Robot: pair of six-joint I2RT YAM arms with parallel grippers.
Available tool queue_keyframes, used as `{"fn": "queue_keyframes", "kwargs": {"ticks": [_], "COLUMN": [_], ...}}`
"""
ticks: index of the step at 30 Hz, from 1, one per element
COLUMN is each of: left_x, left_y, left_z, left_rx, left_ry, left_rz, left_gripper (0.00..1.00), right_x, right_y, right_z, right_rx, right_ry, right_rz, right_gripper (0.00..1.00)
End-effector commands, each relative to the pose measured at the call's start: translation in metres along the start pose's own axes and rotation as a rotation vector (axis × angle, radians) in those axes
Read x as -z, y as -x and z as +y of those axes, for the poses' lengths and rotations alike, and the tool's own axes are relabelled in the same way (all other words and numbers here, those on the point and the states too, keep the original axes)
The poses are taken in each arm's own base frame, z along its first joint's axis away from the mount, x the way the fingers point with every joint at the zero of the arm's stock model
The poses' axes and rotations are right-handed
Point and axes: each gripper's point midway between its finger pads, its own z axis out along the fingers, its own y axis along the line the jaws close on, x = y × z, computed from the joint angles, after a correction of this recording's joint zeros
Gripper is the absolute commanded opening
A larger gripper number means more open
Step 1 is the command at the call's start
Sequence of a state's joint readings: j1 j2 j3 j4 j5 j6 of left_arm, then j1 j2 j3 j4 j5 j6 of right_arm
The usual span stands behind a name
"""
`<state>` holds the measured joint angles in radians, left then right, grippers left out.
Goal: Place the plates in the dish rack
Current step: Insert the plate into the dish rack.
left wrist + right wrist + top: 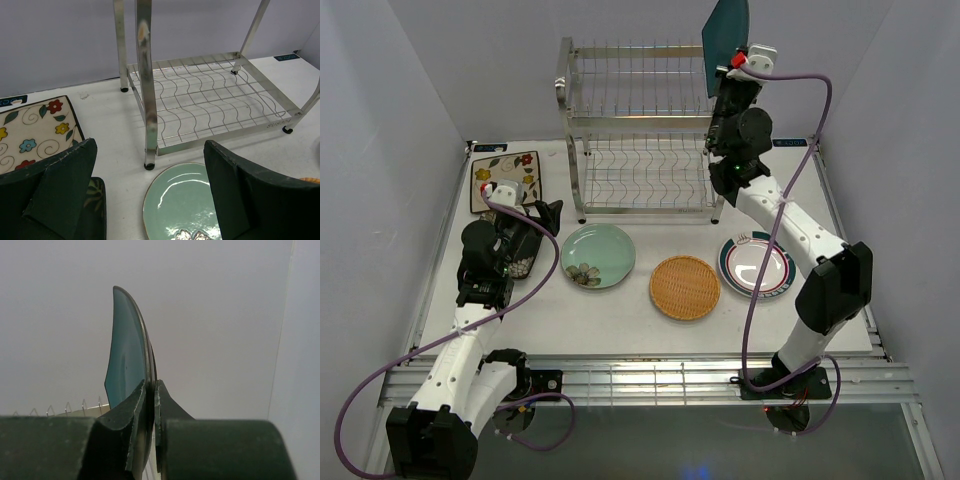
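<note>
My right gripper (723, 98) (151, 390) is shut on the lower edge of a teal squarish plate (726, 42) (127, 360), holding it upright above the right end of the dish rack's (640, 130) top tier. Lower down, my left gripper (542, 215) (150, 150) hangs open and holds nothing, just left of the rack's (200, 100) front left post. A pale green plate (598, 255) (182, 200) lies flat below it. A woven orange-tan plate (685, 287) and a white plate with a striped rim (757, 265) lie on the table in front of the rack.
A cream floral rectangular plate (505, 180) (30, 130) lies at the far left. A dark floral plate (94, 200) sits mostly hidden under my left arm. Both rack tiers show bare wire slots. Grey walls close in the table on three sides.
</note>
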<state>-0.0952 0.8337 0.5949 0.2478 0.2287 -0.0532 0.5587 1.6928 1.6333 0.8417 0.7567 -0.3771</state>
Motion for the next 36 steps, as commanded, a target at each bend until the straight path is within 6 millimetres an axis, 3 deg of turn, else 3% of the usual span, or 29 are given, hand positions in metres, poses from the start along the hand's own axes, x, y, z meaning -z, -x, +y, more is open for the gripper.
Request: {"fn": "queue_keyframes", "kwargs": {"ticks": [1, 18, 25, 36], "left_x": [0.004, 0.003, 0.003, 0.004], "left_y": [0.004, 0.003, 0.003, 0.005], "left_z": [-0.003, -0.004, -0.004, -0.006], "left_rx": [0.001, 0.002, 0.002, 0.002], "left_ry": [-0.015, -0.018, -0.021, -0.033], "left_rz": [-0.022, -0.017, -0.017, -0.021], "left_gripper": [0.98, 0.98, 0.98, 0.98], "right_x": [-0.006, -0.005, -0.003, -0.016], "right_y": [0.090, 0.059, 0.055, 0.053], "right_z": [-0.027, -0.016, -0.011, -0.004], "right_rx": [-0.159, -0.091, -0.084, 0.015], "right_ry": [-0.095, -0.083, -0.035, -0.016], "right_rz": [-0.278, -0.248, -0.228, -0.228], "right_gripper": [0.08, 0.08, 0.08, 0.08]}}
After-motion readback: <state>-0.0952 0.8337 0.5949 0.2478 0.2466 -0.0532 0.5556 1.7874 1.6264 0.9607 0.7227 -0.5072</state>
